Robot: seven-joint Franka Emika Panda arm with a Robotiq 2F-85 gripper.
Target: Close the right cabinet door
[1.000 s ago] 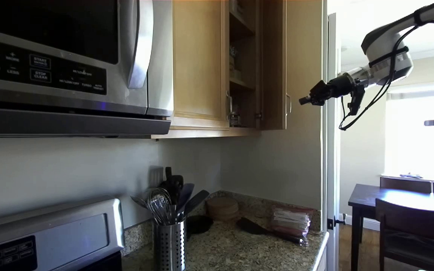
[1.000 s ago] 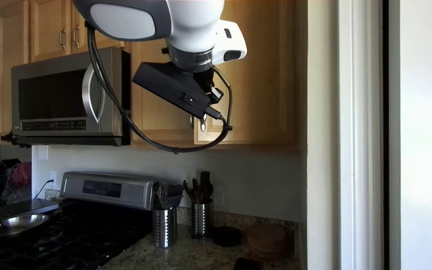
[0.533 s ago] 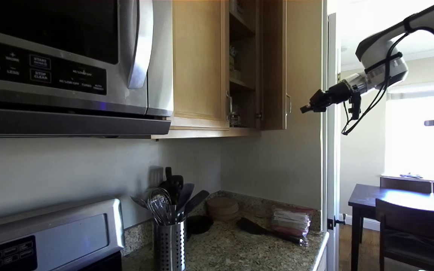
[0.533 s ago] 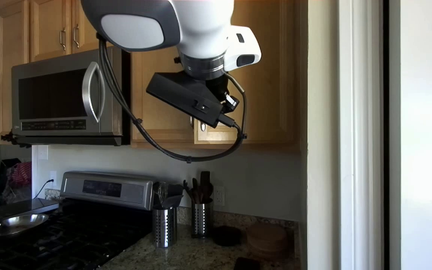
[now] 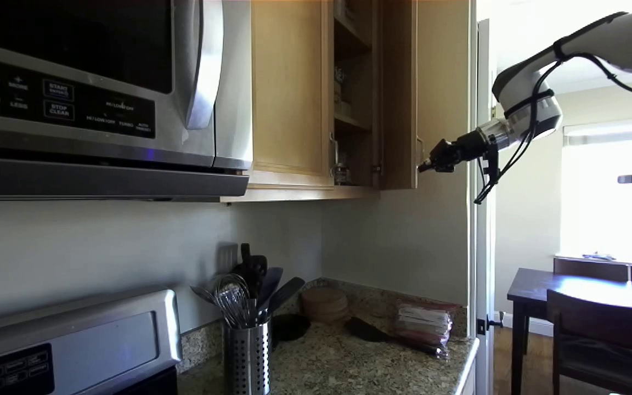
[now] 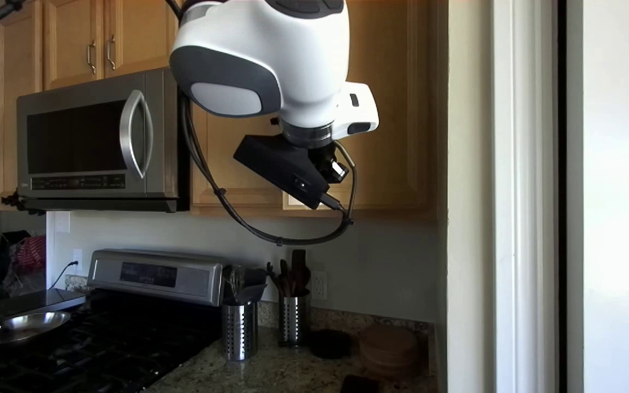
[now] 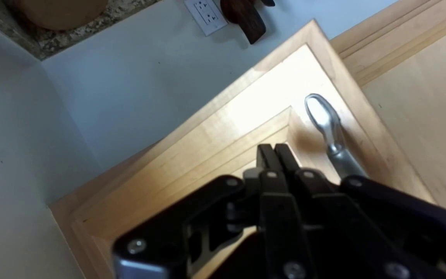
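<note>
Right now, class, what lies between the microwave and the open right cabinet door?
In an exterior view, from the microwave to the right cabinet door lie the left-hand cabinet door, then the exposed cabinet shelves.

In an exterior view, light enters from the window (image 5: 596,203), which is overexposed to white; glare covers part of the table (image 5: 596,286). The cabinet interior (image 5: 361,88) is dim. A small violet spot shows on the microwave (image 5: 102,82). In an exterior view, the cooktop (image 6: 129,330) falls to near black, while the pan (image 6: 30,325) and the white arm (image 6: 314,65) reflect brightly. In the wrist view, the lower rail of the right cabinet door (image 7: 192,159) clips to white near its corner. The handle (image 7: 335,149) carries a highlight and casts a shadow. The jaws register almost black; their nearest parts are soft.
</note>
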